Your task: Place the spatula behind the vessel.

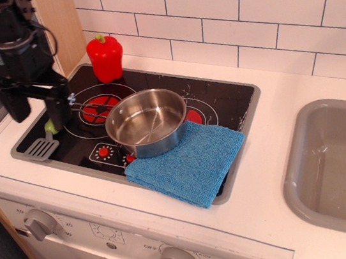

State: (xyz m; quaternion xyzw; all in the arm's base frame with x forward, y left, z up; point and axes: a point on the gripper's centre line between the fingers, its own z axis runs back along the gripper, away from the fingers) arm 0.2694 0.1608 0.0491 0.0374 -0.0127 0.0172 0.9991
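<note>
The gripper [36, 107] hung at the left of the frame, jaws spread wide and empty, above the spatula [44, 144]. The spatula lay on the stovetop [220, 100] at its left edge, handle partly hidden. The vessel [147, 121] sat at centre, touching the blue cloth [190, 162].

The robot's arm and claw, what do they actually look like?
The arm is matte black and blocky, built of stacked housings, with a thin black cable looping along its side. It ends in a gripper with two straight, flat black fingers hanging from a crossbar. No markings or labels are legible.
</note>
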